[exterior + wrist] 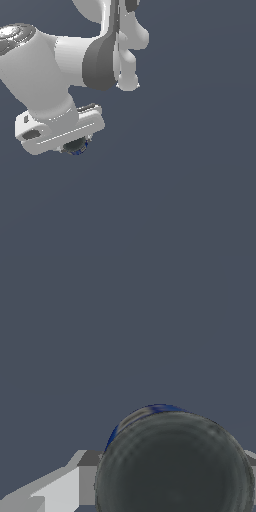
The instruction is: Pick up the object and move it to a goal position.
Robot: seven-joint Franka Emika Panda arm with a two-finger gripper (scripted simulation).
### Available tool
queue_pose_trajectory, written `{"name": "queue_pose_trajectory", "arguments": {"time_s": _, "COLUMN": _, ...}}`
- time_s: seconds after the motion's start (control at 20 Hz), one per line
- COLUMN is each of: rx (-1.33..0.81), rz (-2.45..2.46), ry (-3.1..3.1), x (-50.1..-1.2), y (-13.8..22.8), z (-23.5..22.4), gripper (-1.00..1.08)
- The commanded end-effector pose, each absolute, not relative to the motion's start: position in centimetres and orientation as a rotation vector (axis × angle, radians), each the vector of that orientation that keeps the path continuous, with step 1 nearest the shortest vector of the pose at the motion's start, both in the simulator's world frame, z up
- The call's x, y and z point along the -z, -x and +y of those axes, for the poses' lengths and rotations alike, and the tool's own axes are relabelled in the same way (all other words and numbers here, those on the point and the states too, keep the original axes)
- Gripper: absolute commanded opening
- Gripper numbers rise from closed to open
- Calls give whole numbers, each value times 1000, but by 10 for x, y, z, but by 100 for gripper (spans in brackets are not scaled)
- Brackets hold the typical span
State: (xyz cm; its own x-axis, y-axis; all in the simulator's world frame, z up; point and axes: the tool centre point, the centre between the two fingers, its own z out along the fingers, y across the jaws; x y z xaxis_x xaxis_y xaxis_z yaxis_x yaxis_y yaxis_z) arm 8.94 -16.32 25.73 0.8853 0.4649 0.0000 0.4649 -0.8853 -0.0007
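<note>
Can [175,466] sits betw fingers [90,478], pinched on both sides, right under gripper [75,145].

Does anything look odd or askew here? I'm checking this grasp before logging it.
Nothing stands out. The can sits between the gripper fingers, its dark top facing the wrist camera and a blue band showing along its edge. In the exterior view it is mostly hidden under the hand. No damage or spill shows.
</note>
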Motion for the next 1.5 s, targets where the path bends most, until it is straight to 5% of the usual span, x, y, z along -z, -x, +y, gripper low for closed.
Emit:
{"name": "queue_pose_trajectory", "arguments": {"time_s": 0.0, "rx": 0, "rz": -753, "ry": 3049, "x": -283, "y": -91, "z": -171, "gripper": -100}}
{"name": "queue_pose_trajectory", "arguments": {"time_s": 0.7, "rx": 0, "rz": -752, "ry": 3050, "x": -374, "y": -98, "z": -198, "gripper": -100}}
{"name": "queue_pose_trajectory", "arguments": {"time_s": 1.45, "rx": 0, "rz": -752, "ry": 3050, "x": -401, "y": -102, "z": -207, "gripper": -100}}
